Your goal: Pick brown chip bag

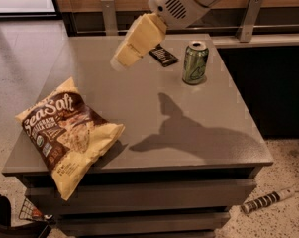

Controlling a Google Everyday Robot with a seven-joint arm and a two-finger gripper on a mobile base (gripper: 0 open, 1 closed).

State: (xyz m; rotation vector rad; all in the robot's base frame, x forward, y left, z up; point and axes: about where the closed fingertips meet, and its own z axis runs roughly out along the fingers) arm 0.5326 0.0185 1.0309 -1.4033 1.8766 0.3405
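The brown chip bag [65, 133] lies flat at the front left corner of the grey table [154, 98], its lower corner hanging over the front edge. It has a dark brown centre with white "Sea Salt" lettering and pale yellow edges. My gripper [124, 58] hangs in the air above the middle-back of the table, pointing down and to the left, well above and to the right of the bag. It holds nothing that I can see.
A green soda can [195, 62] stands upright at the back right of the table. A small flat black snack bar wrapper [163, 55] lies behind the gripper. A striped object [266, 201] lies on the floor at the right.
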